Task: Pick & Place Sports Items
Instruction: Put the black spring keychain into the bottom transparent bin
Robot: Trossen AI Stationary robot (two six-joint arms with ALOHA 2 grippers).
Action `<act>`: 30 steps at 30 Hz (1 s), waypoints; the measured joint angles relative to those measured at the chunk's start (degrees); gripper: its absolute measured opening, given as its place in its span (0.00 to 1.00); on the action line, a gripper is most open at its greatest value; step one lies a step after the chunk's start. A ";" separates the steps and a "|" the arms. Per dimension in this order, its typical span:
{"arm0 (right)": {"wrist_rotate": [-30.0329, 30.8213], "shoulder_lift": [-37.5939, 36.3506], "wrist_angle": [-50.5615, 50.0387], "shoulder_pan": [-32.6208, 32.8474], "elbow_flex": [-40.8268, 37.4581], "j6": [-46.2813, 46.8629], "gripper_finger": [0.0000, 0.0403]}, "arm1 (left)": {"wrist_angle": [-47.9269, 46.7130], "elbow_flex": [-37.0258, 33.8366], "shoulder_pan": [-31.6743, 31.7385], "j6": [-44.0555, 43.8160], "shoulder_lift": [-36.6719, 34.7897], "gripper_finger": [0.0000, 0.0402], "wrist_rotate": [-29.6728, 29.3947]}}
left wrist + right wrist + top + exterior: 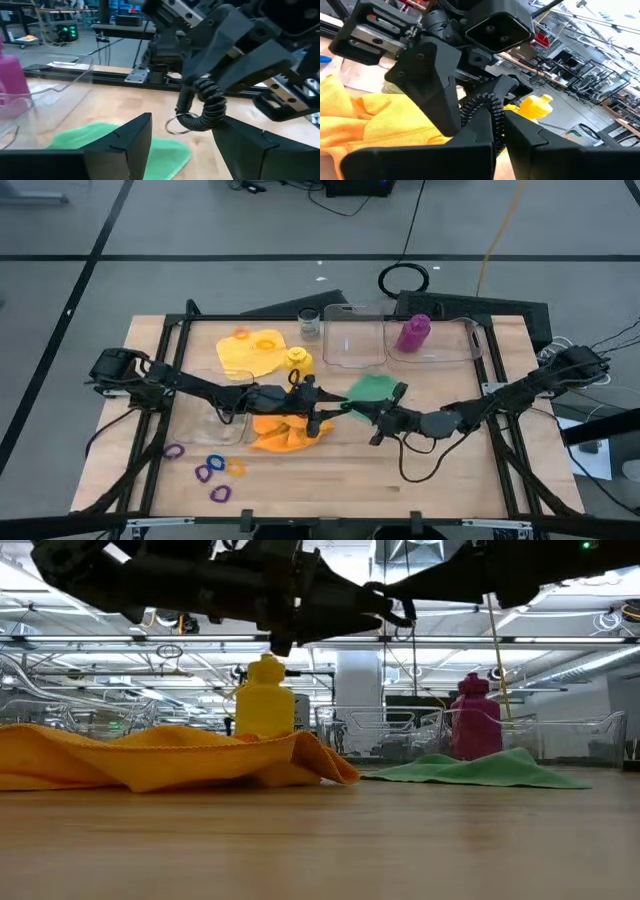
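A black coiled elastic ring [207, 107] hangs above the table's middle, between my two grippers. My right gripper [497, 117] comes in from the right and is shut on it. My left gripper [184, 125] faces it from the left, open, with one finger on each side of the ring. Below them lie a crumpled orange cloth [285, 432] and a green cloth [372, 390], both on the table. A yellow bottle [298, 360] stands upright beside a yellow cloth [250, 352]. A purple bottle [414, 333] stands in a clear box [455, 350]. My right gripper pinches one side of the coiled ring [481, 104] between its shut fingertips. The fingers lie about level and come from the table's right. The ring hangs below them, clear of the table. My left gripper's finger [235, 142] stands close to the ring's lower coil; I cannot tell whether they touch.
A second clear box [355, 335] and a small glass jar [309, 323] stand at the far middle. Several coloured rings [210, 470] lie near the front left. Two rings [255, 340] rest on the yellow cloth. Bare wood lies at the front right.
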 joint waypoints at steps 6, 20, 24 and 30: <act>0.00 0.00 -0.02 0.00 -0.02 -0.11 0.00 | 0.01 0.00 0.00 0.70 0.00 0.44 0.51; 0.00 0.00 -0.12 0.00 -0.02 -0.10 0.00 | -0.05 0.00 0.00 1.23 0.00 0.04 0.44; -0.02 0.00 -0.36 0.00 -0.02 0.30 0.01 | -0.39 0.00 0.00 1.31 0.00 0.04 0.42; -0.07 0.00 -0.90 0.00 -0.02 -0.13 0.16 | -0.45 0.00 -0.10 2.06 0.00 0.02 0.42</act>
